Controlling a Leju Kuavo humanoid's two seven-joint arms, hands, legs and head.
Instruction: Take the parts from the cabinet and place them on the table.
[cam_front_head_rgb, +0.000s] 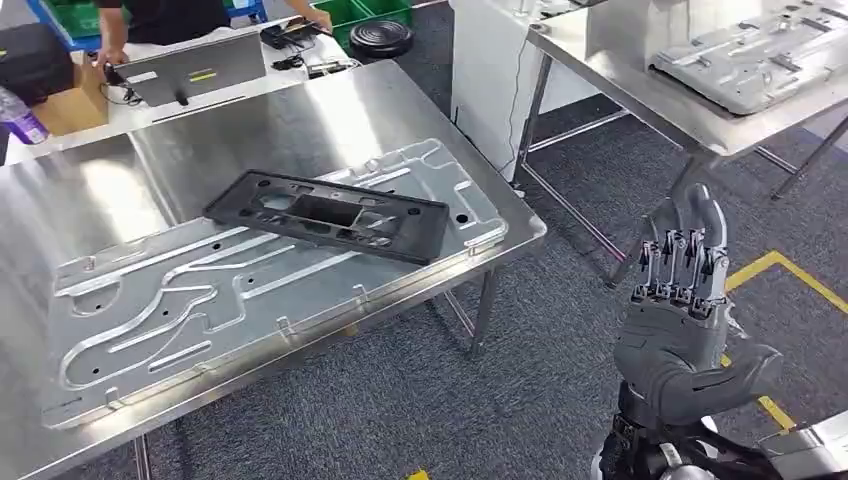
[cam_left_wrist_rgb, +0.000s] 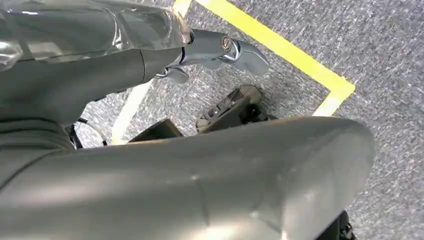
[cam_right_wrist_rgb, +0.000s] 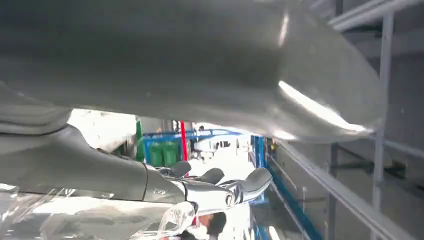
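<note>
1. Shiny steel covered the table (cam_front_head_rgb: 120, 190) in front of us, and two parts already lay on it.
2. We saw a big silver plate (cam_front_head_rgb: 150, 300) lying flat on the table, with a black frame (cam_front_head_rgb: 325, 215) resting on top of it, a bit tilted.
3. We held our right hand (cam_front_head_rgb: 680, 290) up in the air beside the table, over the grey carpet (cam_front_head_rgb: 450, 400). Its fingers were straight and a little apart, and it held nothing.
4. We saw our left hand (cam_left_wrist_rgb: 220, 50) hanging low over the carpet, near a yellow line (cam_left_wrist_rgb: 280, 47) on the floor. Its fingers pointed out and nothing was in them.
5. We think the putting-down step was done for these two parts, since both hands were free.
6. We think the next move called for going to the cabinet to get another part. We could not tell where the cabinet was from the head view.
7. Another silver plate (cam_front_head_rgb: 750, 60) lay on a second table (cam_front_head_rgb: 650, 100) off to the right.
8. A person (cam_front_head_rgb: 160, 20) stood at the far end, by a laptop (cam_front_head_rgb: 190, 70).
9. We could read no words or brand names anywhere. A yellow mark on the laptop was too small to read.
</note>
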